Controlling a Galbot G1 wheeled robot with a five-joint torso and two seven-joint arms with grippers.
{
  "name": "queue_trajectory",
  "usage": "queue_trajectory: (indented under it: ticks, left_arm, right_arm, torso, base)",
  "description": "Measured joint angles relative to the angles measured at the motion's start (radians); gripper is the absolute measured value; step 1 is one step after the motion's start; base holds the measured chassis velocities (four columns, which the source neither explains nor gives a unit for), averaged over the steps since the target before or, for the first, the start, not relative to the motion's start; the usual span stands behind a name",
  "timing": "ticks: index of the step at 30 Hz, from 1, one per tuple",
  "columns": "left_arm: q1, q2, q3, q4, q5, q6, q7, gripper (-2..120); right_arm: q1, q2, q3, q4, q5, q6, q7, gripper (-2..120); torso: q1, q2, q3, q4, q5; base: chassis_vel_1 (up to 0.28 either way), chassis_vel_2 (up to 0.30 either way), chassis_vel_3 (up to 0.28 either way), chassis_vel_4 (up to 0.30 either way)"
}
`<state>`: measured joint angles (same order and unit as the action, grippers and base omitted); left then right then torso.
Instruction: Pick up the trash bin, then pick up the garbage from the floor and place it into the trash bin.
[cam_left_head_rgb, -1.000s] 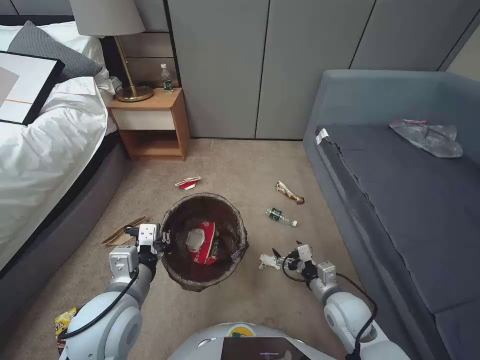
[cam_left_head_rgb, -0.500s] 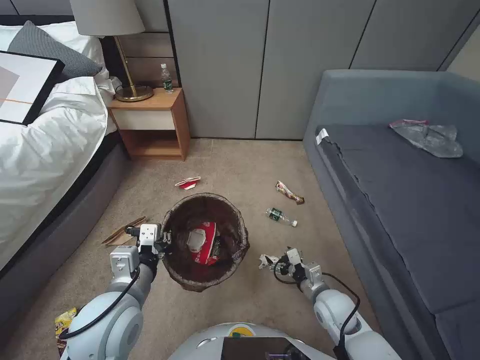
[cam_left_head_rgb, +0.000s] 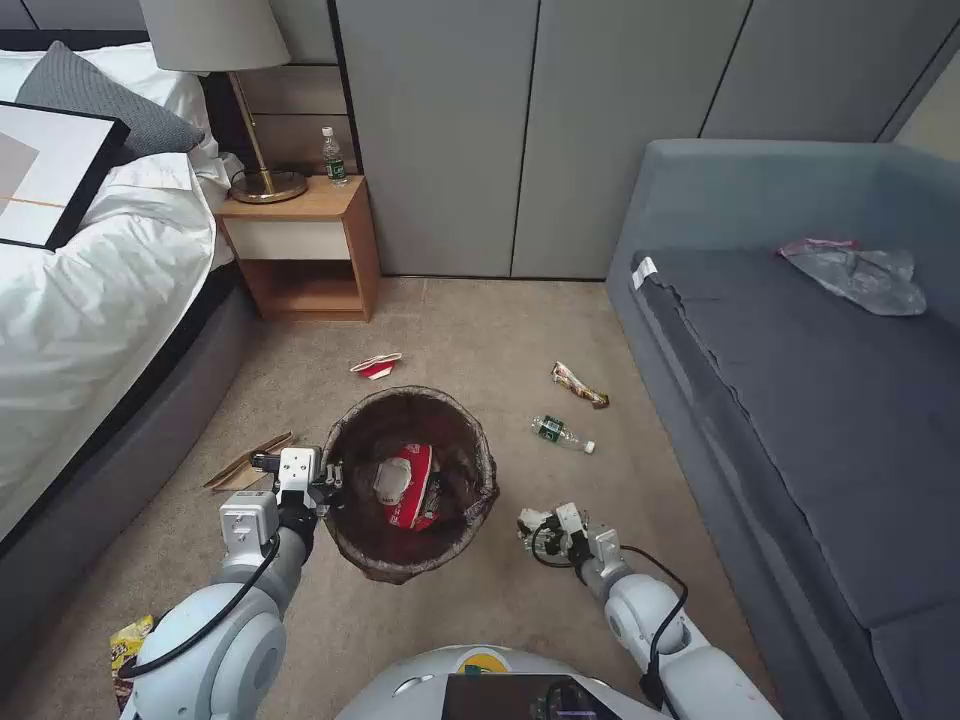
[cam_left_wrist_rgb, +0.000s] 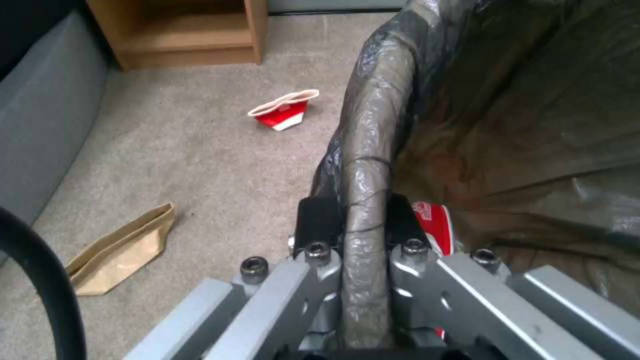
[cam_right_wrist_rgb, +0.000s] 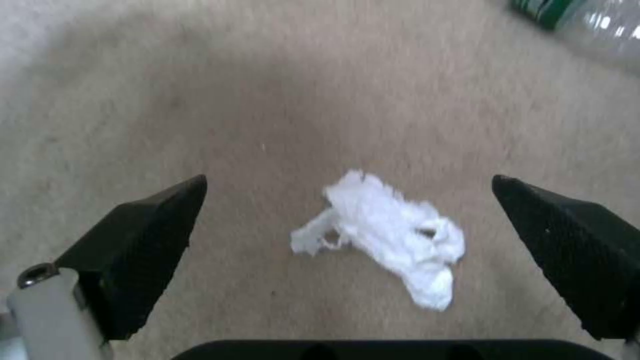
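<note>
The trash bin (cam_left_head_rgb: 410, 392), a round bucket lined with a dark bag, is off the carpet, with my left gripper (cam_left_head_rgb: 333, 476) shut on its near-left rim (cam_left_wrist_rgb: 365, 165). In the left wrist view the jaws of the left gripper (cam_left_wrist_rgb: 363, 215) pinch that bag-covered rim. A red-white carton (cam_left_head_rgb: 405, 485) lies inside. My right gripper (cam_left_head_rgb: 540, 532) stands open low over a white tissue (cam_right_wrist_rgb: 387, 235), one finger on each side. On the floor are a carton (cam_left_head_rgb: 376, 366), a snack wrapper (cam_left_head_rgb: 579, 385), a bottle (cam_left_head_rgb: 562, 433), tan cardboard (cam_left_head_rgb: 248, 463) and a yellow wrapper (cam_left_head_rgb: 127, 645).
A bed (cam_left_head_rgb: 90, 300) runs along the left, with a wooden nightstand (cam_left_head_rgb: 305, 240) holding a lamp and a bottle beside it. A grey sofa (cam_left_head_rgb: 800, 420) with a see-through plastic bag (cam_left_head_rgb: 855, 272) bounds the right. Wardrobe doors close the back. Open carpet lies between.
My right arm has drawn left and back toward my body, bringing its open gripper over the white tissue. The left arm and the bin have stayed still.
</note>
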<state>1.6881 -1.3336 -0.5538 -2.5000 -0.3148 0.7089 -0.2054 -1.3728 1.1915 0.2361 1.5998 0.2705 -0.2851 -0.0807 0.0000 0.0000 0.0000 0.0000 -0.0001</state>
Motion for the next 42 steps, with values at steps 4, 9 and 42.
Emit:
queue_trajectory:
  ticks: [4, 9, 42]
  left_arm:
    - [-0.001, 0.0, 0.001, 0.0, 0.0, 0.0, 0.0, 2]
    - [-0.003, 0.001, 0.002, 0.0, -0.001, 0.0, 0.001, 2]
    - [-0.005, 0.003, 0.005, 0.0, -0.001, -0.001, 0.003, 2]
  right_arm:
    - [0.017, 0.014, -0.002, -0.048, 0.001, 0.0, 0.0, 100]
    - [0.046, 0.026, -0.01, -0.105, 0.007, -0.001, 0.0, 100]
    - [0.177, 0.076, -0.041, -0.282, -0.011, -0.015, 0.005, 100]
  torso:
    - [0.0, 0.0, 0.0, 0.0, 0.0]
    - [0.0, 0.0, 0.0, -0.0001, 0.0]
    - [0.0, 0.0, 0.0, 0.0, 0.0001]
  base:
    - [0.0, 0.0, 0.0, 0.0]
    - [0.0, 0.0, 0.0, 0.0]
    - [0.0, 0.0, 0.0, 0.0]
